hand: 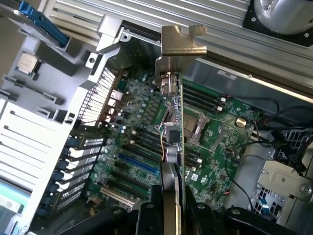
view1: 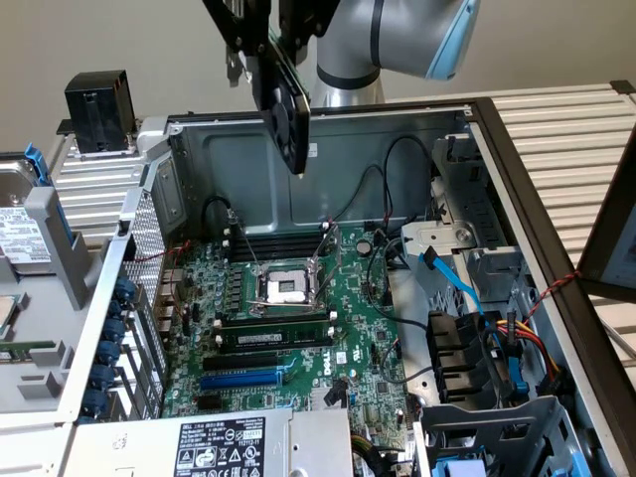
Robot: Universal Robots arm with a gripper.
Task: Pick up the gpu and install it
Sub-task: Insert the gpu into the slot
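My gripper (view1: 260, 40) is shut on the gpu (view1: 283, 114), holding it edge-on high above the open computer case. The card hangs with its black cooler shroud and fan facing the exterior view's left. In the wrist view the gpu (hand: 173, 147) runs straight out from my fingers (hand: 146, 215), its silver metal end bracket (hand: 182, 41) at the far end. Below it lies the large green motherboard (view1: 298, 318) with a blue expansion slot (view1: 243, 378) near the front and the bare CPU socket (view1: 285, 288) in the middle.
The case wall (view1: 328, 169) stands behind the card. Memory sticks (view1: 273, 333) sit in slots beside the socket. A drive cage with coloured cables (view1: 487, 348) fills the exterior view's right. The power supply (view1: 219, 442) lies at the front. A perforated rear panel (view1: 139, 328) stands at the left.
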